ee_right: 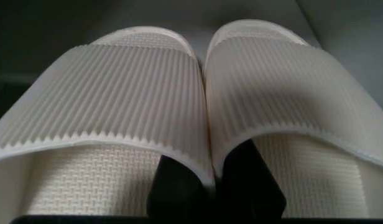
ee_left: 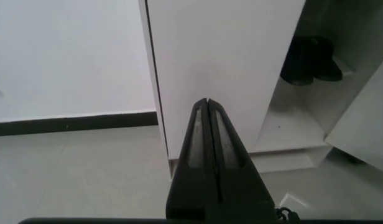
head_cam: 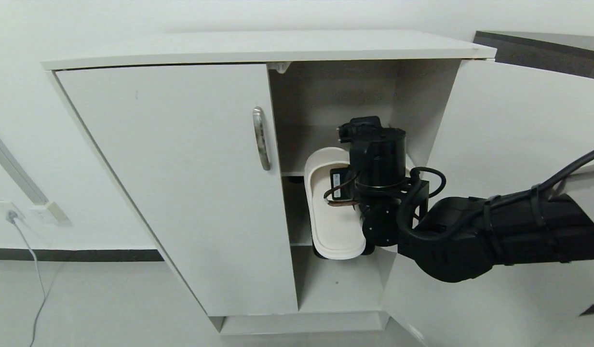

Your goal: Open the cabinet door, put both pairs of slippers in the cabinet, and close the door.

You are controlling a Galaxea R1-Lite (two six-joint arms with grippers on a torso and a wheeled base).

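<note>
The white cabinet (head_cam: pixel 258 48) has its left door (head_cam: pixel 181 183) closed and its right door (head_cam: pixel 509 159) swung wide open. My right gripper (ee_right: pixel 211 180) is shut on the pair of white slippers (ee_right: pixel 198 93), pinching the inner edges of both under their ribbed straps. In the head view the white slippers (head_cam: pixel 333 207) hang footbed-outward in the cabinet opening at middle-shelf height. A pair of dark slippers (ee_left: pixel 309 59) rests on a shelf inside. My left gripper (ee_left: pixel 207 102) is shut on nothing, low in front of the closed left door.
A metal handle (head_cam: pixel 261 139) runs down the closed door's inner edge. The cabinet's bottom shelf (head_cam: pixel 340 284) is bare. A wall socket with a hanging cable (head_cam: pixel 10 214) is at the far left. A dark grey surface (head_cam: pixel 543 48) stands behind the open door.
</note>
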